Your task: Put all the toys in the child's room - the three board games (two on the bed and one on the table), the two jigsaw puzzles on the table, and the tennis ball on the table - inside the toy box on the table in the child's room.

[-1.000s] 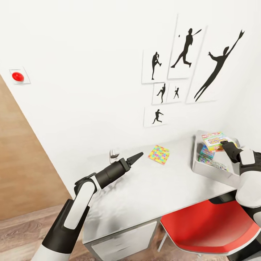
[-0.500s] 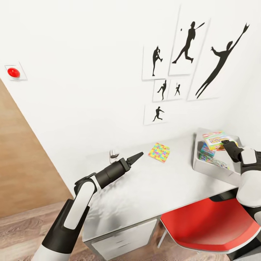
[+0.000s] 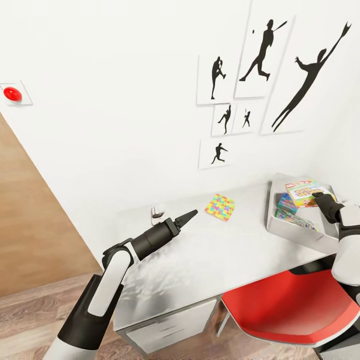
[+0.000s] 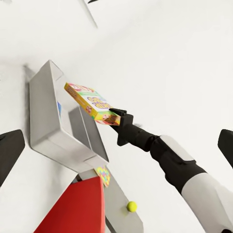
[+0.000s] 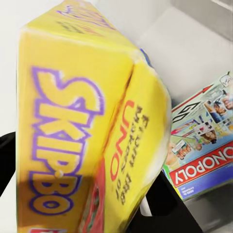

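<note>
The right gripper (image 3: 320, 196) pinches one end of the flat red-green-yellow "Skip-Bo" cardboard game box (image 3: 303, 192) and holds it tilted in the air above the light grey lidless toy bin with sloping sides (image 3: 292, 233), which stands on the light grey desk top (image 3: 220, 255) at about 3 o'clock in the head view. Inside the bin, under the held box, lie the larger white-green "Monopoly" game box (image 5: 206, 145) and a small blue box (image 3: 286, 202). A thin multicolour jigsaw square (image 3: 220, 207) lies flat on the desk near the wall, at about 3 o'clock from the left gripper (image 3: 186, 217), whose fingers are spread and empty, hovering above the desk. A small yellow-green tennis ball (image 4: 131, 207) rests on the darker desk section beyond the bin. A red chair seat (image 3: 290, 310) sits at 5 o'clock, under the desk edge.
</note>
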Available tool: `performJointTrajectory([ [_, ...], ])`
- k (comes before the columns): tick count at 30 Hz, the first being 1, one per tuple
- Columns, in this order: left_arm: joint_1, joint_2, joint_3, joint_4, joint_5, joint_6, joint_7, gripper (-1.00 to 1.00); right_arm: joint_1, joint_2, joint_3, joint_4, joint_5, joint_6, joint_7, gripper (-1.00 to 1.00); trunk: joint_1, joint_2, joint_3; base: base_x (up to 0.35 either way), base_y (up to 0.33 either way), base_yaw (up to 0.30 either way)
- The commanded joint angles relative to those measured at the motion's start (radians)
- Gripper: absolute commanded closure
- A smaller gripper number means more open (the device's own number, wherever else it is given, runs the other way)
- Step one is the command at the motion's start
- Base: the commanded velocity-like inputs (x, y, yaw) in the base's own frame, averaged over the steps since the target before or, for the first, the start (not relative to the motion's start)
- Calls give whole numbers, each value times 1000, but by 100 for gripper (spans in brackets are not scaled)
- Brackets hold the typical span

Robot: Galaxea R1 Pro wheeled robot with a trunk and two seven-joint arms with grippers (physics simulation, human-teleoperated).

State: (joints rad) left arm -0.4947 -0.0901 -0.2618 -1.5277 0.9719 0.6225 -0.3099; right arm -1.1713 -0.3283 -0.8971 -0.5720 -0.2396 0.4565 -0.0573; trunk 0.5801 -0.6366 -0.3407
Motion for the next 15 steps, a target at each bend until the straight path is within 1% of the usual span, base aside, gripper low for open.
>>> performJointTrajectory([
  [1,-1,-1,1,0,5,6,0,-100,-1,0,-2,-1,-13,5,-4,100,0,-1,-3,0,0,0],
  [10,-1,-3,-1,-2,5,6,1,-100,-7,-6,-2,-4,-16,5,-4,100,0,-1,-18,0,0,0],
  [15,-2,-3,-3,-3,4,6,2,-100,-18,-18,-2,-4,-18,5,-4,100,0,-1,-26,0,0,0],
])
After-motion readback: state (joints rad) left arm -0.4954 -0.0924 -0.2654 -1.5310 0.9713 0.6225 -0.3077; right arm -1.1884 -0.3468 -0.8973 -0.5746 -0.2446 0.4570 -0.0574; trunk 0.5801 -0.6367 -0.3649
